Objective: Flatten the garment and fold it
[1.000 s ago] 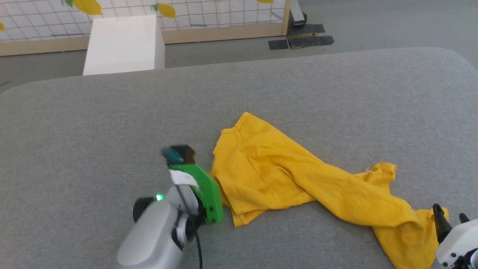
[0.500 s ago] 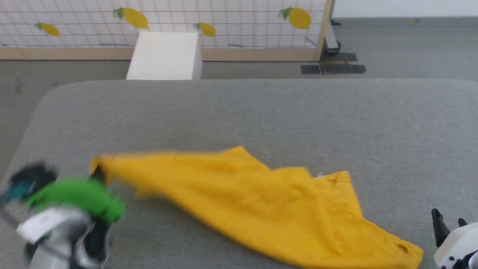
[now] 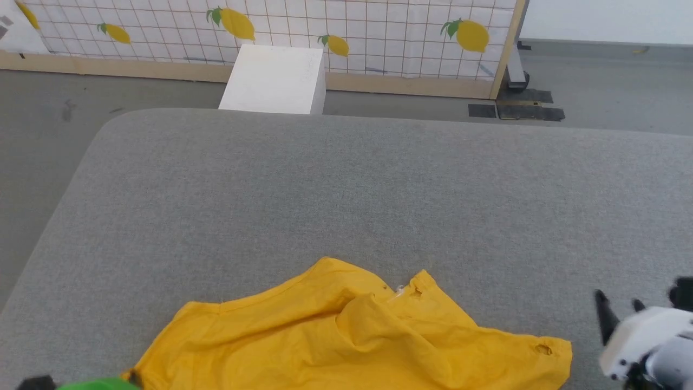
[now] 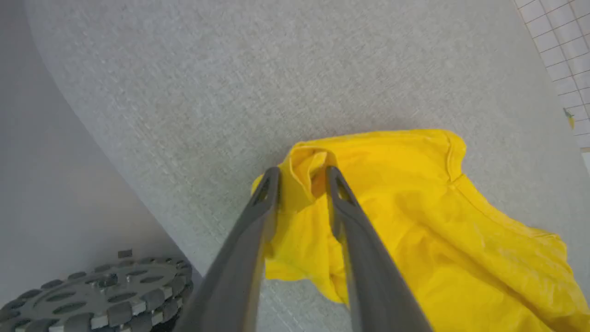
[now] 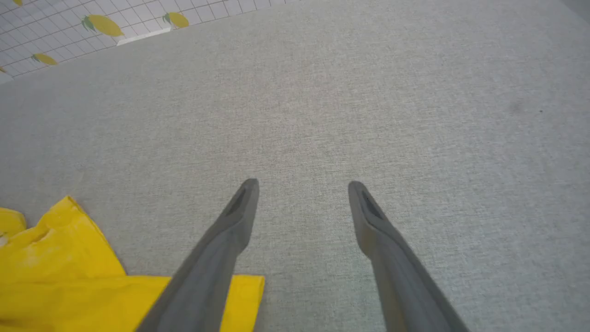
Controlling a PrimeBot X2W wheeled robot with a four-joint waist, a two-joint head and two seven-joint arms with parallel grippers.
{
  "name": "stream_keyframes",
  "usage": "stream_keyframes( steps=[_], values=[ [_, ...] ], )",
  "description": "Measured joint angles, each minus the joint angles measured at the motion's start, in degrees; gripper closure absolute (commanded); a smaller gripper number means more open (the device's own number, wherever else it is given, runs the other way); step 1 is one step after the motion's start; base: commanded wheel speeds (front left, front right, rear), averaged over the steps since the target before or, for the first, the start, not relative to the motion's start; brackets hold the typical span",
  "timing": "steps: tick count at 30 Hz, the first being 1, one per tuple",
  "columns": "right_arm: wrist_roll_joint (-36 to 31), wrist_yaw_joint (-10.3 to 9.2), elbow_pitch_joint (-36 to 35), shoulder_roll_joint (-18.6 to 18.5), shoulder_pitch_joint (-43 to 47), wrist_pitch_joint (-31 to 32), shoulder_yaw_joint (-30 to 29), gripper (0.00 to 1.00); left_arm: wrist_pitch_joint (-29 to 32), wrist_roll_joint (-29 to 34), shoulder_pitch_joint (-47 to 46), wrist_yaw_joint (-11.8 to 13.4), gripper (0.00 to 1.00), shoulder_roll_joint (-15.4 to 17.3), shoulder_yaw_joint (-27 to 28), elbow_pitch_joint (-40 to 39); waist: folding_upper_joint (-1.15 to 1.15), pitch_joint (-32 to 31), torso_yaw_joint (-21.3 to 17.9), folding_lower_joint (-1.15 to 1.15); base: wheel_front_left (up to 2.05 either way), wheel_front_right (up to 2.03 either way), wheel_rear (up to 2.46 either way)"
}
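While slightly parted, left fingers (image 4: 251, 230) low astride the bunched garment (image 4: 415, 207)

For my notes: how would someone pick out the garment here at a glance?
Find the big grey padded table. On its side nearest the robot lies the garment, a crumpled bright yellow T-shirt. Its yellow stands out against the grey, and one corner sits between the fingers of the left hand.

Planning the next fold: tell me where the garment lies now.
In the head view the garment lies bottom centre on the grey cushion; one bunched corner sits between the fingers of the left gripper.
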Motion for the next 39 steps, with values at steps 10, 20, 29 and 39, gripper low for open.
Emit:
stream_keyframes(
  steps=[10, 20, 29, 39],
  values=[
    [-1.67, 0.0, -0.08, -0.02, -8.42, 3.88, 22.16, 0.0, -26.49, 14.47, -6.78, -14.13, 0.0, 6.04, -6.41, -0.38, 0.0, -0.2, 0.14, 0.0, 0.0, 0.0, 0.0],
    [-6.25, 0.0, 12.77, -2.69, -15.64, 16.77, 39.09, 0.0, -33.21, 18.66, -6.72, -15.57, 0.0, 2.78, -9.84, 3.31, 0.0, 1.52, 1.83, 0.0, 0.0, 0.0, 0.0],
    [-1.25, -0.49, 18.3, -4.05, -18.13, 18.57, 45.81, 0.79, -33.61, 19.31, -6.77, -15.99, 0.0, 1.76, -8.79, 3.05, 0.0, 3.07, 2.95, 0.0, 0.0, 0.0, 0.0],
    [4.16, -0.25, 12.45, -5.6, -21.15, 6.38, 29.07, 1.0, -33.68, 20.11, -7.65, -16.53, 0.0, 1.3, -8.06, 2.71, 0.0, 3.08, 0.68, 0.0, 0.0, 0.0, 0.0]
  ],
)
